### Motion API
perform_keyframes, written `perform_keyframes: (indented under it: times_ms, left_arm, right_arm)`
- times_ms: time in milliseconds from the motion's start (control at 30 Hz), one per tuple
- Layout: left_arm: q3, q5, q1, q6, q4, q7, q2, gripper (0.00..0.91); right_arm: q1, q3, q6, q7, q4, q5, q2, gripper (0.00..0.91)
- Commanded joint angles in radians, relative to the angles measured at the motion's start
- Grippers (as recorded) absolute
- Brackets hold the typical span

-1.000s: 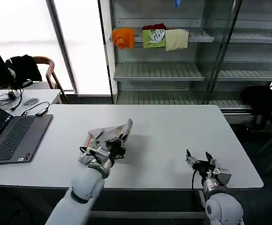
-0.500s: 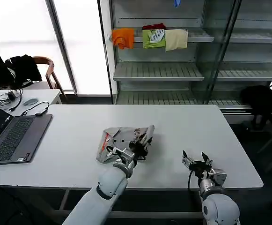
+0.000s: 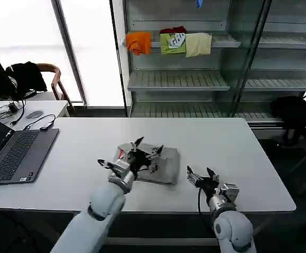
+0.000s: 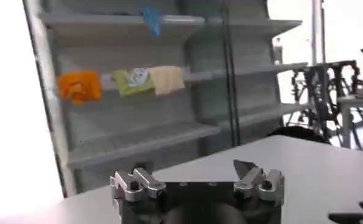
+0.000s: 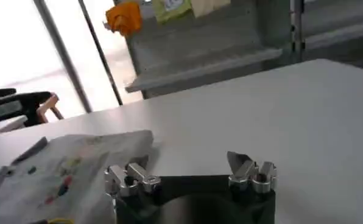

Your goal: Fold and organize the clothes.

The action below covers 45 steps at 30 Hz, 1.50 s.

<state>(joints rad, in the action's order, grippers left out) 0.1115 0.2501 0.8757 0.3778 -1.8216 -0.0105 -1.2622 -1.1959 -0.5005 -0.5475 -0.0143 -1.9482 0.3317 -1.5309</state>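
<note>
A light grey shirt (image 3: 166,167) lies folded flat in the middle of the white table (image 3: 247,158). The right wrist view shows small multicolour marks on the shirt (image 5: 66,173). My left gripper (image 3: 147,150) hovers over the shirt's left half. It is open, with nothing between its fingers, and faces the shelves (image 4: 187,176). My right gripper (image 3: 200,173) is open just right of the shirt near the table's front edge. The shirt's corner lies beside one of its fingers (image 5: 123,179).
An open laptop (image 3: 16,153) sits at the table's left end. Behind the table, the shelf unit (image 3: 179,79) holds orange, green and beige folded pieces (image 3: 168,42). A black garment (image 3: 295,113) lies at the right. A side desk with cables (image 3: 31,110) stands at the left.
My left gripper carried a flap of the shirt to the right, let it go and drew back. The shirt now lies flat. My right gripper moved left toward the shirt.
</note>
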Motion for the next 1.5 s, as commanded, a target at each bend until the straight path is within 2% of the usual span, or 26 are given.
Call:
perform_keyframes:
  times_ms: [33, 233, 300, 333, 367, 400, 433, 467, 500, 733, 1033, 1367, 1500]
  left_arm:
    - [0.384, 0.143, 0.109, 0.000, -0.046, 0.002, 0.092, 0.907]
    - [0.495, 0.181, 0.201, 0.000, -0.053, 0.003, 0.107, 0.907]
    - [0.515, 0.184, 0.224, -0.005, -0.055, 0.003, 0.101, 0.907]
    - [0.524, 0.184, 0.236, -0.007, -0.055, 0.006, 0.094, 0.907]
    - [0.532, 0.185, 0.248, -0.007, -0.053, 0.006, 0.089, 0.907]
    - [0.536, 0.185, 0.252, -0.007, -0.053, 0.006, 0.086, 0.907]
    - [0.540, 0.188, 0.260, -0.007, -0.051, 0.006, 0.083, 0.907]
    - [0.545, 0.188, 0.264, -0.006, -0.050, 0.006, 0.081, 0.907]
    - [0.549, 0.190, 0.266, -0.005, -0.049, 0.006, 0.080, 0.907]
    - [0.559, 0.196, 0.265, 0.000, -0.043, 0.008, 0.077, 0.907]
    - [0.553, 0.194, 0.279, 0.005, -0.038, 0.015, 0.059, 0.907]
    - [0.553, 0.196, 0.301, 0.011, -0.050, 0.014, 0.043, 0.907]
    - [0.559, 0.197, 0.313, 0.018, -0.057, 0.014, 0.043, 0.907]
  right_arm:
    - [0.140, 0.081, -0.034, -0.080, 0.168, 0.166, -0.085, 0.907]
    - [0.205, 0.095, -0.033, -0.085, 0.255, 0.278, -0.103, 0.907]
    - [0.221, 0.095, -0.033, -0.087, 0.276, 0.287, -0.110, 0.907]
    - [0.230, 0.094, -0.033, -0.083, 0.290, 0.288, -0.116, 0.725]
    - [0.236, 0.097, -0.033, -0.085, 0.299, 0.287, -0.120, 0.625]
    - [0.238, 0.098, -0.033, -0.085, 0.302, 0.288, -0.121, 0.393]
    - [0.244, 0.106, -0.033, -0.090, 0.312, 0.287, -0.122, 0.272]
    - [0.246, 0.113, -0.033, -0.096, 0.316, 0.287, -0.121, 0.050]
    - [0.245, 0.115, -0.033, -0.100, 0.318, 0.287, -0.121, 0.000]
    - [0.229, 0.088, -0.031, -0.115, 0.290, 0.270, -0.127, 0.000]
    - [0.224, 0.064, -0.031, -0.124, 0.244, 0.274, -0.093, 0.000]
    - [0.349, 0.064, -0.033, -0.158, 0.282, 0.272, -0.039, 0.000]
    - [0.349, 0.066, -0.035, -0.161, 0.274, 0.270, -0.010, 0.000]
